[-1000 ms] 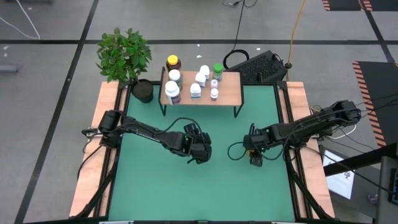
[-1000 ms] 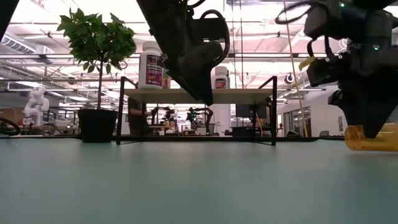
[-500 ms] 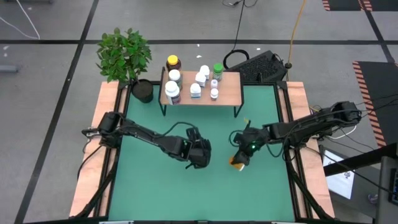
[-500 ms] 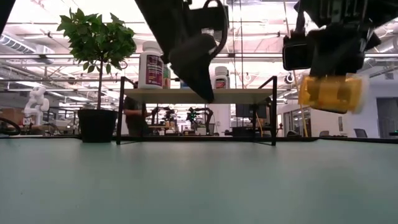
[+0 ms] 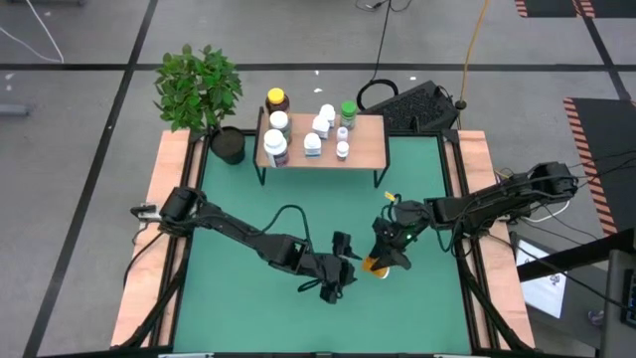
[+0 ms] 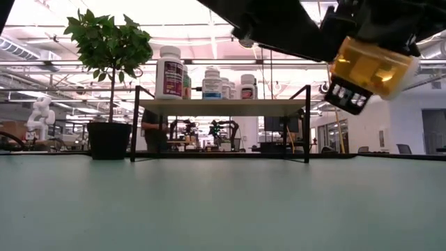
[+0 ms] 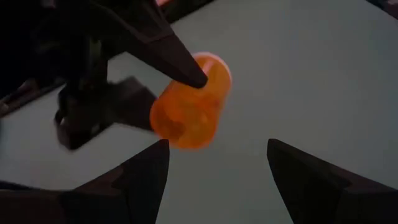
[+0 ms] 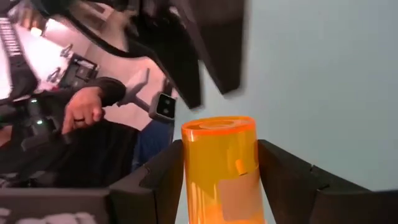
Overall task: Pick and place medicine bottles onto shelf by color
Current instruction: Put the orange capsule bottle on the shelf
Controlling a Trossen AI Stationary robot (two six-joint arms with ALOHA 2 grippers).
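An orange medicine bottle hangs above the middle of the green table, with my right gripper shut on it. In the low view the orange bottle is tilted, well above the table top. My left gripper is just left of it, open, its two fingers pointing at the orange bottle without touching. The shelf stands at the far edge on thin black legs, with several medicine bottles, mostly white, upright on its wood top. My right gripper pinches the bottle's round body between its two fingers, one on each side. The bottle lies across the fingers, with one end sticking out past them. The fingers come from the table's right, slanting down. The bottle is lifted clear and tilted.
A potted plant in a black pot stands left of the shelf. A black keyboard lies beyond the far right corner. A person's hand shows beyond the table in the right wrist view. Bare green mat lies near the front edge.
My right gripper has lifted the orange bottle off the table, where it lay, tipped from pointing down to nearly level, and carried the bottle a little toward the table's left. My left gripper has gone toward the near edge and the right, turning toward the bottle.
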